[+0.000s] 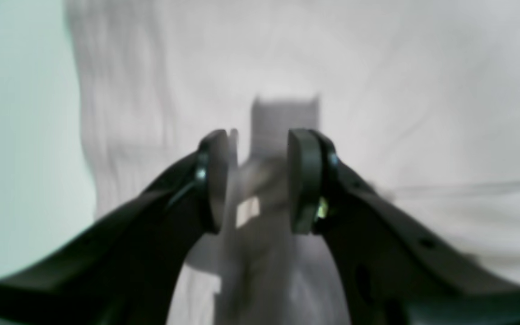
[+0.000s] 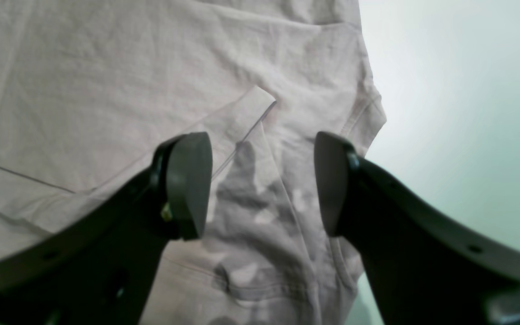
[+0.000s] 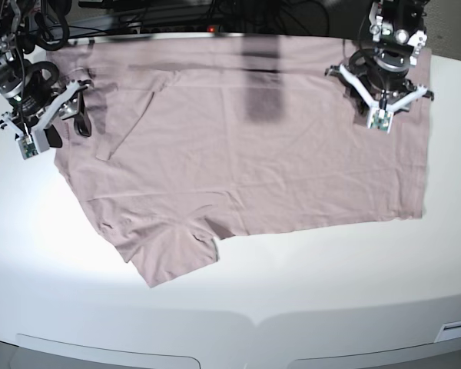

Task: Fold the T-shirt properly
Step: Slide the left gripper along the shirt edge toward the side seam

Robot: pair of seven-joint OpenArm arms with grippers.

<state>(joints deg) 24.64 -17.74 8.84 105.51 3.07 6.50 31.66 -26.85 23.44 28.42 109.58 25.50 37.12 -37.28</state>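
T-shirt (image 3: 253, 169) spread flat across the far half of the white table (image 3: 238, 292), long axis running side to side in the base view; one sleeve (image 3: 173, 254) juts toward the near edge at lower left; the straight hem lies at that view's right; a turned-over flap (image 3: 127, 127) rests on the cloth near the left end; a dark shadow band (image 3: 261, 84) crosses the cloth near the far edge.

Left tool (image 3: 380, 96), at the base view's right, hangs over the cloth near the hem corner; in the left wrist view the left tool (image 1: 257, 180) shows its pads (image 1: 305, 180) set narrowly apart with blurred pale cloth between them; the pads hang clear of that cloth.

Right tool (image 3: 65, 115), at the base view's left, stands at the shirt's left end beside the flap; in the right wrist view the right tool (image 2: 262, 180) shows its pads (image 2: 190, 180) wide apart, nothing between them, with the flap's corner (image 2: 260, 97) and wrinkled T-shirt (image 2: 106, 90) beyond; bare table (image 2: 458, 113) lies to the right of the cloth edge.
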